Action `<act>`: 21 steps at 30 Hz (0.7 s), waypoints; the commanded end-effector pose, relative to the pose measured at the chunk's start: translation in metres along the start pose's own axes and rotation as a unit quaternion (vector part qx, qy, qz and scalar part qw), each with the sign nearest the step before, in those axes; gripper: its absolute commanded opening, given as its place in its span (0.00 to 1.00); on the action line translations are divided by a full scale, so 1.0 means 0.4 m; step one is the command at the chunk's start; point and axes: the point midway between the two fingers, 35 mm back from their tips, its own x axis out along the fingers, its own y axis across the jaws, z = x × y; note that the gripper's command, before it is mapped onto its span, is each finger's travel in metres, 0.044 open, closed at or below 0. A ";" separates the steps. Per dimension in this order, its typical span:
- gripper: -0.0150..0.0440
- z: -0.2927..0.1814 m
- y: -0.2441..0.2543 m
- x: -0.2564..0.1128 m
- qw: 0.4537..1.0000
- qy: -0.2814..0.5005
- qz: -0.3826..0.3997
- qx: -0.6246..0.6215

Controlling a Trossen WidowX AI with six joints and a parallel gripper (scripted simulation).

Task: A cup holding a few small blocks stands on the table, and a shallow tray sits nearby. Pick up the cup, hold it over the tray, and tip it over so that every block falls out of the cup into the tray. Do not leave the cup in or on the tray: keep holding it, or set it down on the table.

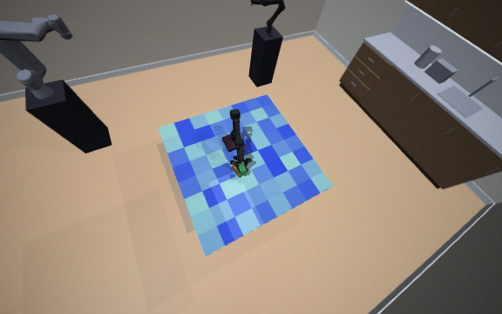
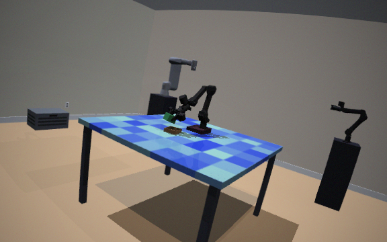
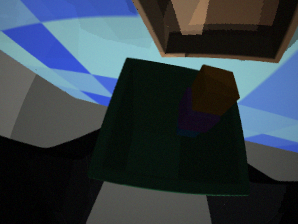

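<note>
- Green cup (image 1: 242, 169) (image 2: 169, 117) (image 3: 155, 145): square-mouthed, tilted, raised above the table (image 1: 281, 198) (image 2: 180, 148) near the tray (image 1: 236, 170) (image 2: 173, 131) (image 3: 220, 57).
- 2 blocks clear inside it: orange (image 3: 215, 90), purple (image 3: 192, 114); a bluish patch below.
- Gripper (image 1: 242, 165) (image 2: 173, 115) jaws clamped on the cup.
- Tray: brown, shallow; the cup partly covers it from the top.
</note>
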 end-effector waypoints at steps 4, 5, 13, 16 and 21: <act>0.25 -0.007 0.001 0.001 1.000 0.004 0.002 0.024; 0.25 -0.007 0.001 0.001 1.000 0.004 0.002 0.024; 0.25 -0.006 0.001 0.010 0.999 0.034 0.006 0.024; 0.25 -0.006 0.000 0.012 0.999 0.046 0.007 0.024; 0.25 -0.005 0.000 0.014 0.997 0.066 0.010 0.024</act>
